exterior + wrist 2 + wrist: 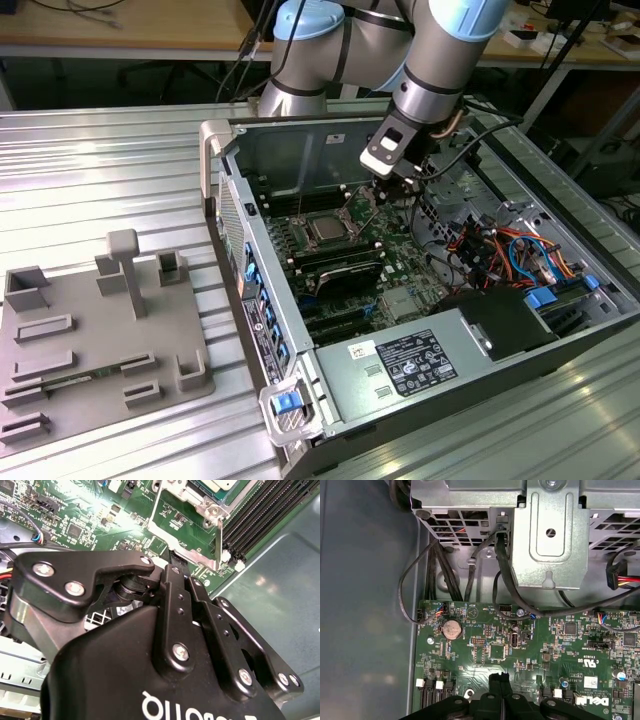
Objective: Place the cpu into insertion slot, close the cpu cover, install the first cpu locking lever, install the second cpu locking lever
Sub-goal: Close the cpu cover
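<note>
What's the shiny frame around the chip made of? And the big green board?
The cpu cover looks like thin bare metal: it is silvery and glints in the light. The motherboard looks like glossy green circuit board, probably fibreglass, dotted with tiny soldered parts.

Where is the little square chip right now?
The chip sits on the green board, just to the exterior view's left of the gripper.

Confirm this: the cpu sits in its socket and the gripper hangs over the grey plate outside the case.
Wrong place: the exterior view shows the gripper inside the case, over the motherboard beside the socket, not the grey plate. The cpu does sit in its socket.
</note>
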Controlling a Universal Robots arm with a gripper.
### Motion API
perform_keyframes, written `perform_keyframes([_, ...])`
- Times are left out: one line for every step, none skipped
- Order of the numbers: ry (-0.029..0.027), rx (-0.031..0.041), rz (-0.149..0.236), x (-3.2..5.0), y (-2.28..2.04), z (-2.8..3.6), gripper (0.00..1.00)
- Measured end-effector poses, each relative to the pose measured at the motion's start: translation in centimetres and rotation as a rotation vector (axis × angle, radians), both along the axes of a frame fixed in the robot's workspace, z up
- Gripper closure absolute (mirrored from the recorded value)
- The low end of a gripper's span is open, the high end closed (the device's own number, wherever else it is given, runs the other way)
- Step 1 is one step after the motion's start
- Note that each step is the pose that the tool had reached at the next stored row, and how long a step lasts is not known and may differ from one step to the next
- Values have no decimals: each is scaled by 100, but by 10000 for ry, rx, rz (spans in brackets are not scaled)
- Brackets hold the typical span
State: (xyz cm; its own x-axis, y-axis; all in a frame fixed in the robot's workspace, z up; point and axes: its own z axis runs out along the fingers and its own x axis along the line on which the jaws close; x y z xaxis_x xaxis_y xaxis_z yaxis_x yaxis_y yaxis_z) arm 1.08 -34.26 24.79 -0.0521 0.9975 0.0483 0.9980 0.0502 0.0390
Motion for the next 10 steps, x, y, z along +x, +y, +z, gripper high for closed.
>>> perform_keyframes([0,0,0,-3,0,0,89])
perform_keyframes([1,-1,0,-7,0,0,89])
perform_keyframes([1,-1,0,-10,0,0,89])
perform_keyframes([1,0,0,-12,0,0,89])
perform_keyframes([1,0,-1,-15,0,0,89])
perform_keyframes([1,0,0,-19,0,0,89])
perform_keyframes([1,-1,0,-23,0,0,89])
perform_keyframes([0,0,0,-28,0,0,89])
perform_keyframes([0,1,0,-32,0,0,89])
perform_keyframes([1,0,0,-39,0,0,89])
